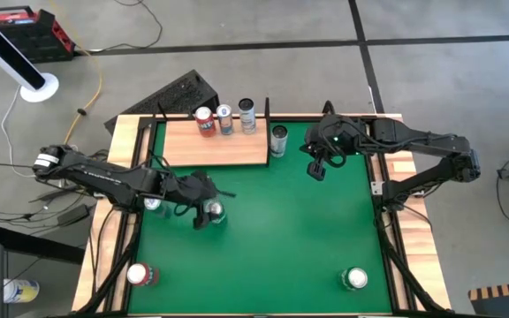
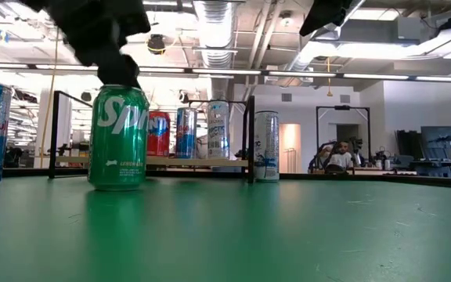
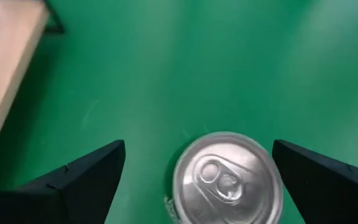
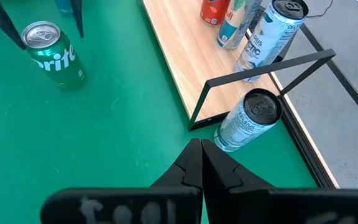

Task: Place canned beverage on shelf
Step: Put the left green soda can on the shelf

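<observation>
A green Sprite can [image 3: 227,177] stands upright on the green table [image 1: 307,238], left of the middle. My left gripper [image 3: 198,149] is open above it, one finger on either side of the can's top with a gap on both sides. In the high view this gripper [image 1: 207,215] is over the can [image 1: 216,211]. The pale wooden shelf [image 1: 219,143] at the far edge carries three upright cans: red [image 1: 205,121], blue [image 1: 225,119] and white [image 1: 247,115]. My right gripper [image 4: 201,158] hangs shut and empty over the table, near a silver can [image 4: 247,121].
The silver can [image 1: 278,140] stands on the table by the shelf's right black post. A blue can [image 1: 153,204] stands just left of the left gripper. A red can [image 1: 140,275] is at the near left and a green-and-white can [image 1: 354,279] at the near right.
</observation>
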`<state>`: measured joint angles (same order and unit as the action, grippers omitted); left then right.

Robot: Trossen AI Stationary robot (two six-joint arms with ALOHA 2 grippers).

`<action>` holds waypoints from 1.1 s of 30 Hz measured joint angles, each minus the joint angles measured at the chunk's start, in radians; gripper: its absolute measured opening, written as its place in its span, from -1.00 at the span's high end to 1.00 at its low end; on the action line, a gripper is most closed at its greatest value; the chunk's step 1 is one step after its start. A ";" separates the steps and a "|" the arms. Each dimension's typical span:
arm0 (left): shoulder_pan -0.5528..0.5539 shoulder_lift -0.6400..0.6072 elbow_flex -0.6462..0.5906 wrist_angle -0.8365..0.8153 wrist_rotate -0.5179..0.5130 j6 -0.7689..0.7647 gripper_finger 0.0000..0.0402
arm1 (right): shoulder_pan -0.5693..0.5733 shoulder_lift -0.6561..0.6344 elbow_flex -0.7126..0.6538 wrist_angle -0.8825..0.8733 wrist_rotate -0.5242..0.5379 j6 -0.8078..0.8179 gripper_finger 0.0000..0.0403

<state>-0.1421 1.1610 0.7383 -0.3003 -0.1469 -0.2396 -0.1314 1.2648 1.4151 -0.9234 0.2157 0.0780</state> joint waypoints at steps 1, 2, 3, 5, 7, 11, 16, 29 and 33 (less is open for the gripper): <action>0.002 0.000 0.025 -0.026 -0.002 -0.043 -0.95 | 0.000 0.000 0.000 0.000 0.000 0.000 0.90; 0.002 0.001 0.050 -0.051 -0.002 -0.090 -0.95 | 0.000 0.000 0.000 0.000 0.000 0.000 0.90; 0.003 0.001 0.069 -0.075 0.002 -0.137 -0.95 | 0.001 0.000 0.000 0.000 0.000 0.000 0.90; 0.002 0.001 0.096 -0.112 0.011 -0.208 -0.96 | 0.001 0.000 0.000 0.000 0.000 0.000 0.90; -0.006 0.002 0.105 -0.106 0.026 -0.256 -0.96 | 0.001 0.000 0.000 0.000 -0.001 0.000 0.90; -0.029 0.010 0.105 -0.098 0.017 -0.361 -0.96 | 0.001 0.000 0.000 0.000 -0.001 0.000 0.90; -0.042 0.044 0.106 -0.138 -0.077 -0.415 -0.96 | 0.001 0.000 0.000 0.000 -0.001 0.000 0.90; -0.071 0.188 0.105 -0.145 -0.067 -0.482 -0.96 | 0.039 0.000 -0.001 -0.003 -0.005 0.000 0.90; -0.071 0.199 0.105 -0.133 -0.059 -0.480 -0.96 | 0.040 0.000 -0.001 -0.003 -0.005 0.000 0.90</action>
<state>-0.2127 1.3604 0.8429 -0.4338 -0.2059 -0.7198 -0.0914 1.2644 1.4143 -0.9265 0.2105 0.0785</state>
